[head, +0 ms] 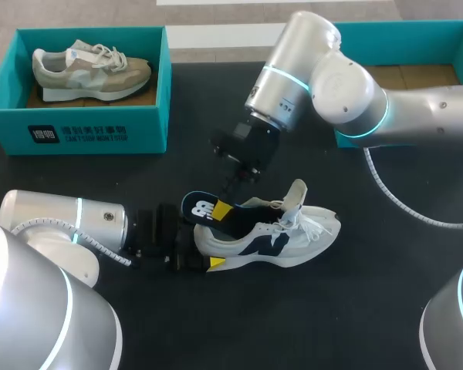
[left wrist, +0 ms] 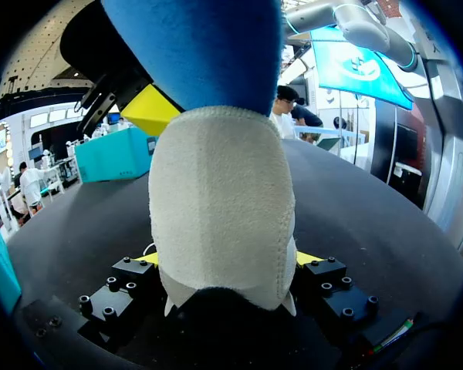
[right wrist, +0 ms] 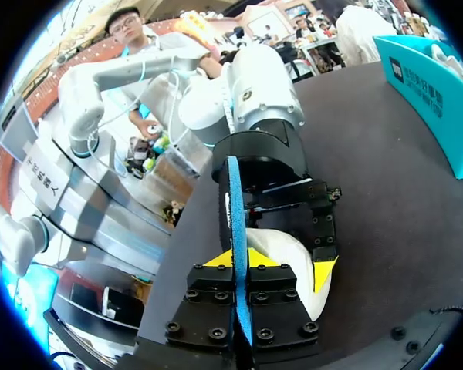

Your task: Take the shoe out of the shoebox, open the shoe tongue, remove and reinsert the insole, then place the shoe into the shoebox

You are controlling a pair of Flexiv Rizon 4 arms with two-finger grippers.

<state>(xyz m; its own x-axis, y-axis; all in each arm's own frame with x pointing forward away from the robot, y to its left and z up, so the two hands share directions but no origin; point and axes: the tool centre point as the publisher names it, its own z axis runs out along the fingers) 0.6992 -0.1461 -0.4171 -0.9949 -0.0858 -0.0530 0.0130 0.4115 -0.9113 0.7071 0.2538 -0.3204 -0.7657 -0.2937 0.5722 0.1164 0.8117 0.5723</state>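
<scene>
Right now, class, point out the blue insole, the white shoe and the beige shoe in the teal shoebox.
blue insole (head: 202, 208): head view, on its protruding end with the logo.
white shoe (left wrist: 220, 208): left wrist view, on the back of its heel.
beige shoe (head: 92, 73): head view, on its side panel.

A black bench (head: 355, 308) is carrying a teal shoebox (head: 77, 127) at its far left and a second teal box (head: 417, 29) at its far right, and a white shoe (head: 293, 239) is standing near the middle.
</scene>
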